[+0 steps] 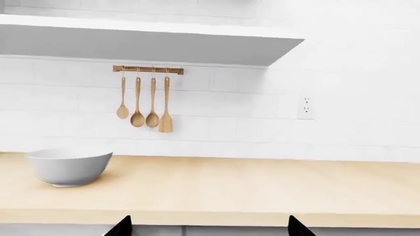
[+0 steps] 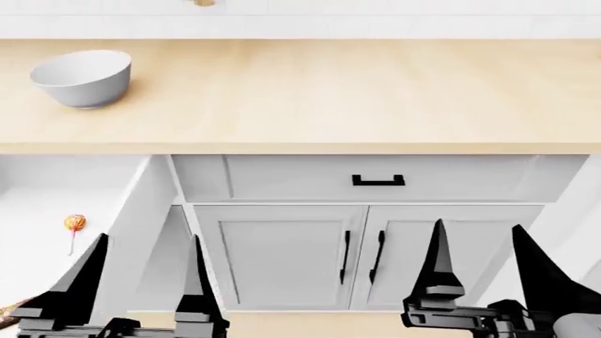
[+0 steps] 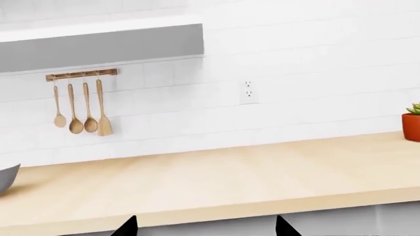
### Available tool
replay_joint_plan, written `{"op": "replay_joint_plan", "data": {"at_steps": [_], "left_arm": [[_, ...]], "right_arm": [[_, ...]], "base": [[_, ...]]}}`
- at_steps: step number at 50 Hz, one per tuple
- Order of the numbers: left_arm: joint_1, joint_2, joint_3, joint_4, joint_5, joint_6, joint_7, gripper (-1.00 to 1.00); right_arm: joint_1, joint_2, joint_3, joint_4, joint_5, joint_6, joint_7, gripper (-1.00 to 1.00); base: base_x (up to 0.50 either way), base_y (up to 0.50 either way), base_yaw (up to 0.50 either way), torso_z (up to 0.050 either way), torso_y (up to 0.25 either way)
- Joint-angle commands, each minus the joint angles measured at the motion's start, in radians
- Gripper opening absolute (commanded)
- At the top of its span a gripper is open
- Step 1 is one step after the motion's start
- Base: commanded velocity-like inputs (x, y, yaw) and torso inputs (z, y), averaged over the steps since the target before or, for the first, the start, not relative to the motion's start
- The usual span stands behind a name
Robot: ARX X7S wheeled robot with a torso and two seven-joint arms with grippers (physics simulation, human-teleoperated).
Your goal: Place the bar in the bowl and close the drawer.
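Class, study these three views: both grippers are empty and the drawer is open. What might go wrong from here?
1. The bar is not plainly visible in any view, but a lollipop lies in the open drawer. The open left gripper might grab that instead.
2. The bowl sits well back on the counter, above the drawer. A reach over the counter's edge could nudge it or drop the bar short.

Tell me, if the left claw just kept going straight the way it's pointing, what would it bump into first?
Probably the front edge of the light wooden countertop, or the grey cabinet front just below it. Its wrist view looks level at that edge, with both open fingertips low in the frame. The round white bowl sits off to one side. Depth is hard to judge.
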Motion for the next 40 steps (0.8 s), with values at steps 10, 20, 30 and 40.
{"op": "replay_joint_plan", "data": {"at_steps": [10,20,30,40], "left_arm": [[0.036,-0.015,0.005,0.003,-0.016,0.087,-0.018,1.0],[0.041,-0.027,0.012,-0.004,-0.023,0.098,-0.021,1.0],[0.038,-0.032,0.015,-0.004,-0.024,0.094,-0.035,1.0],[0.028,-0.039,0.017,-0.004,-0.03,0.087,-0.047,1.0]], "right_arm": [[-0.039,0.013,0.006,-0.006,0.018,-0.067,0.013,1.0],[-0.05,0.017,-0.003,-0.006,0.01,-0.092,0.025,1.0],[-0.053,0.027,-0.007,-0.005,0.015,-0.104,0.035,1.0],[-0.054,0.038,-0.012,-0.001,0.018,-0.113,0.043,1.0]], "base": [[0.0,0.5,0.0,0.037,0.0],[0.0,0.5,0.0,0.05,0.0],[0.0,0.5,0.0,0.05,0.0],[0.0,0.5,0.0,0.05,0.0]]}}
